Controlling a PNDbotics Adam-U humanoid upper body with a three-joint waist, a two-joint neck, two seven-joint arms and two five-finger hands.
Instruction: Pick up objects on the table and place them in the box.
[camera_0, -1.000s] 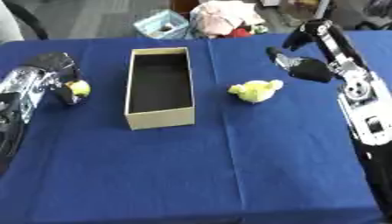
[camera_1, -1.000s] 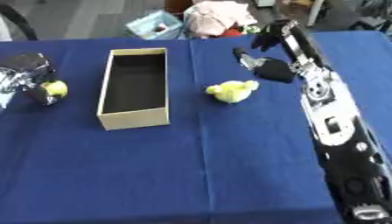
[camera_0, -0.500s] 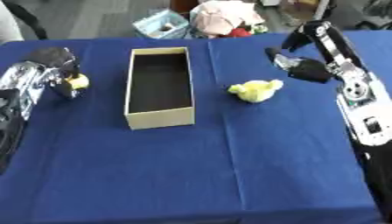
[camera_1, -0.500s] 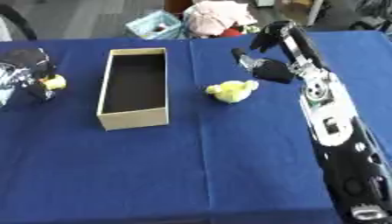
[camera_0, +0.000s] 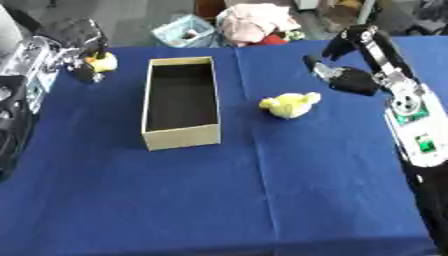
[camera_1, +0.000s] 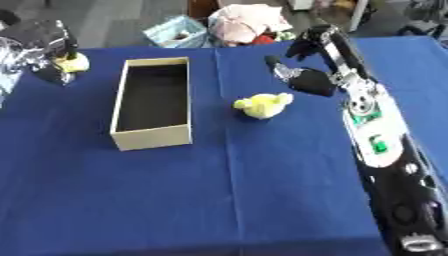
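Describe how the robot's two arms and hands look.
The right arm is black with a silver-white casing bearing small green markings, ending in a black right hand. The left arm is silver and black, with a dark left hand.

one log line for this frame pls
left hand: shut on small yellow toy | right hand: open, idle | box: empty | yellow plush: on table
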